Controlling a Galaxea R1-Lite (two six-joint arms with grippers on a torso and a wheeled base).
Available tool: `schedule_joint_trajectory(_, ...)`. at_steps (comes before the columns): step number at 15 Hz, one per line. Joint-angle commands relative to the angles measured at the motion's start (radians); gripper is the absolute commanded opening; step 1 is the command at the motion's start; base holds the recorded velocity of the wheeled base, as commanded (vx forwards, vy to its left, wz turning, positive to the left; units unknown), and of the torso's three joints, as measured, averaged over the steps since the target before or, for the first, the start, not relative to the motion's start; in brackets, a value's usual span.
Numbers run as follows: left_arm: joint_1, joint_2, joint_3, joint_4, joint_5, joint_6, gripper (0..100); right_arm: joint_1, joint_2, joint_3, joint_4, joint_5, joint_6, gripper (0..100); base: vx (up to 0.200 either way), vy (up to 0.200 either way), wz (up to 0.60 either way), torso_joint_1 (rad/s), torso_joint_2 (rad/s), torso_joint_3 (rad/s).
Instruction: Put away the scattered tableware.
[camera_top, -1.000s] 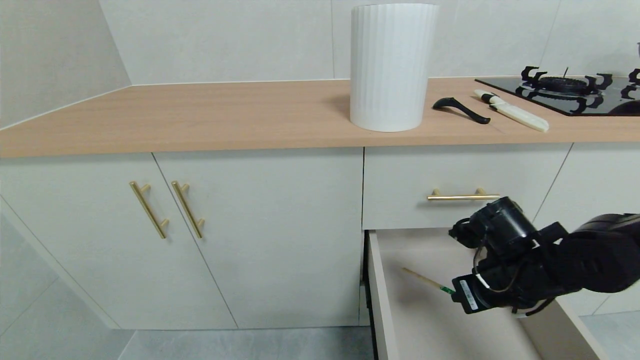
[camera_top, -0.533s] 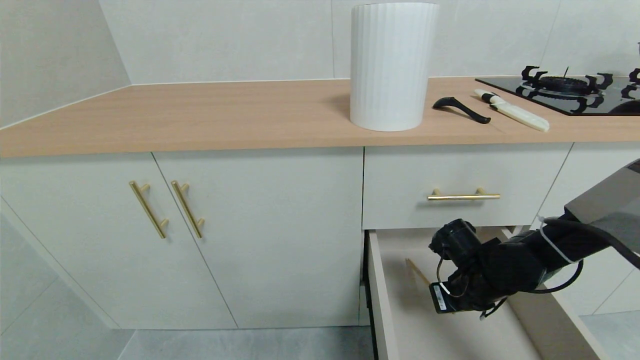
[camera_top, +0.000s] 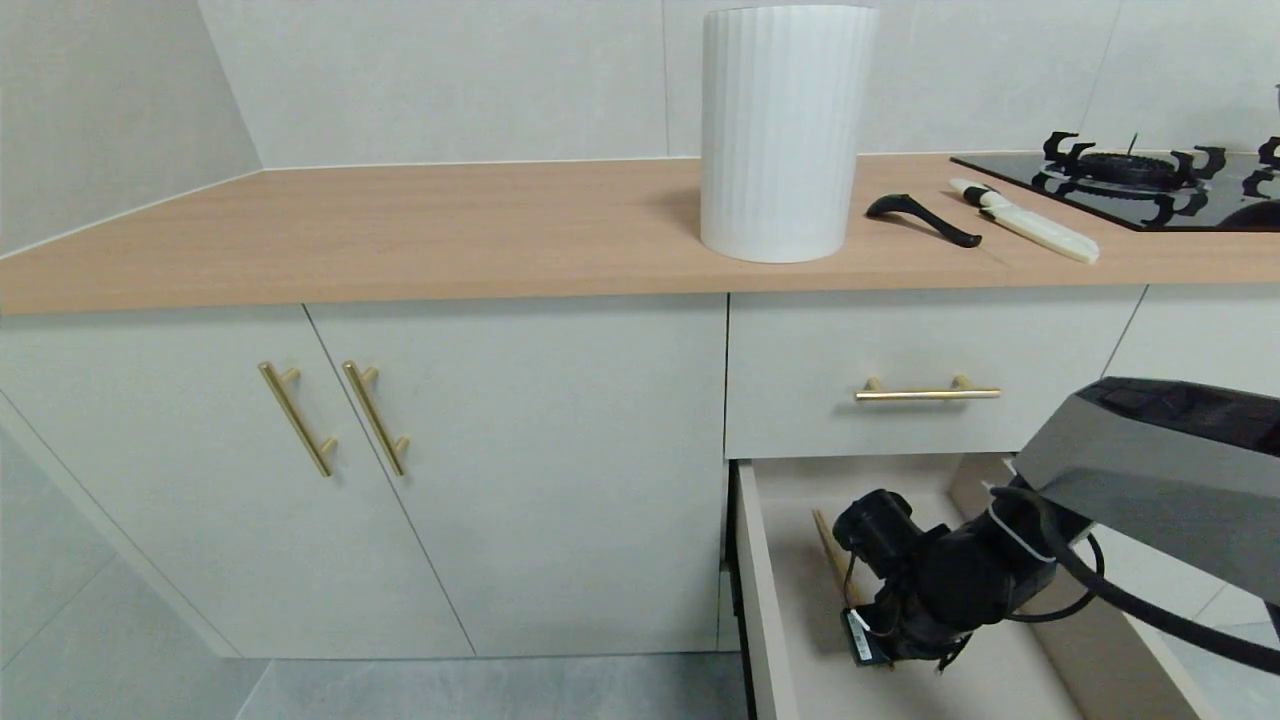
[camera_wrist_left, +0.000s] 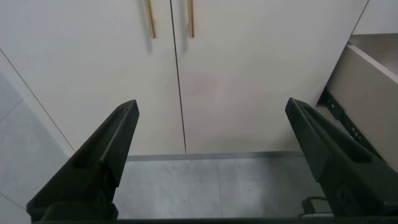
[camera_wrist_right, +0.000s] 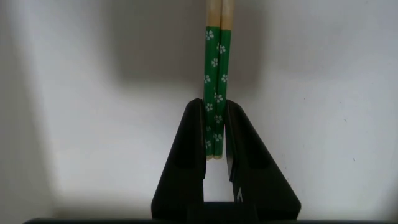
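1. Change: over the last second the right arm has dropped from above the open drawer (camera_top: 760, 590) down into it. The right claw (camera_top: 866, 640) now sits low inside, near the drawer's left wall.
2. The chopsticks (camera_top: 826, 540) went down with it. Their free ends now point toward the drawer's back, low over its floor. Contact with the floor: cannot tell.
3. Meaning: this looks like the placing step for this item, with release probably next. A black spoon (camera_top: 920, 220) and a white knife (camera_top: 1025, 222) are still out on the surface (camera_top: 400, 230), so the task is judged partly done.
4. Right claw state: closed narrow on the pair's green patterned ends. The sticks lie side by side between the fingers and run straight out ahead of them.
5. Left claw (camera_wrist_left: 210, 106): spread wide, nothing in it, facing the cabinet doors, well apart from the drawer contents.
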Motion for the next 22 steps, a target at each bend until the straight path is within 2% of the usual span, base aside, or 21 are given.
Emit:
schedule_joint_trajectory(1, 0.0, 0.002, 0.0, 0.0, 0.0, 0.0, 100, 0.004, 0.063, 0.001, -0.015, -0.016, 0.001, 0, 0.0, 0.0, 0.0, 0.0, 0.0, 0.0)
schedule_joint_trajectory(10, 0.0, 0.002, 0.0, 0.0, 0.0, 0.0, 100, 0.004, 0.06, 0.001, -0.03, -0.019, 0.003, 0, 0.0, 0.0, 0.0, 0.0, 0.0, 0.0)
schedule_joint_trajectory(11, 0.0, 0.002, 0.0, 0.0, 0.0, 0.0, 100, 0.004, 0.06, 0.001, -0.03, -0.017, 0.003, 100, 0.0, 0.0, 0.0, 0.0, 0.0, 0.0)
schedule_joint_trajectory(18, 0.0, 0.002, 0.0, 0.0, 0.0, 0.0, 100, 0.009, 0.007, 0.021, -0.027, -0.019, 0.003, 100, 0.0, 0.0, 0.0, 0.0, 0.0, 0.0)
schedule_joint_trajectory(22, 0.0, 0.002, 0.0, 0.0, 0.0, 0.0, 100, 0.009, -0.329, 0.085, -0.02, -0.013, -0.005, 100, 0.0, 0.0, 0.0, 0.0, 0.0, 0.0)
